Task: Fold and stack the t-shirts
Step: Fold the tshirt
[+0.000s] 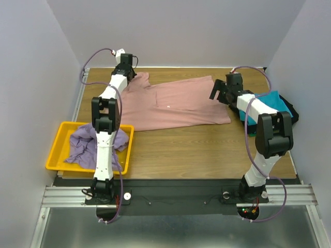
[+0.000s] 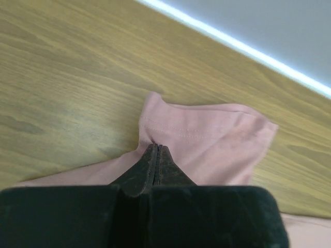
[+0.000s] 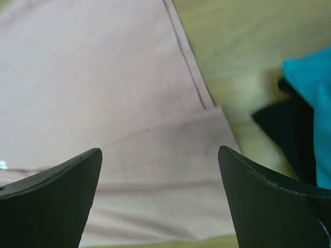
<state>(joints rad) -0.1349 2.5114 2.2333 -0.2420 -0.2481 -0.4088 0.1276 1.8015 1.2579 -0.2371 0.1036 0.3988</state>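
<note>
The dusty pink t-shirt (image 1: 176,106) lies spread flat across the far middle of the table. My left gripper (image 1: 127,72) is at its far-left sleeve; in the left wrist view the gripper (image 2: 156,148) is shut, its tips pinching the pink cloth (image 2: 207,139) where the sleeve meets the body. My right gripper (image 1: 219,93) is open above the shirt's right edge; in the right wrist view the gripper (image 3: 160,155) has wide, empty jaws over the pink cloth (image 3: 103,77). The lavender t-shirt (image 1: 83,142) is crumpled in the bin. The teal t-shirt (image 1: 271,99) lies on the black one (image 1: 290,111) at the right.
The yellow plastic bin (image 1: 57,147) stands at the near left beside the left arm. Teal cloth (image 3: 310,88) and black cloth (image 3: 284,129) lie just right of the right gripper. Grey walls enclose the table at the back and both sides.
</note>
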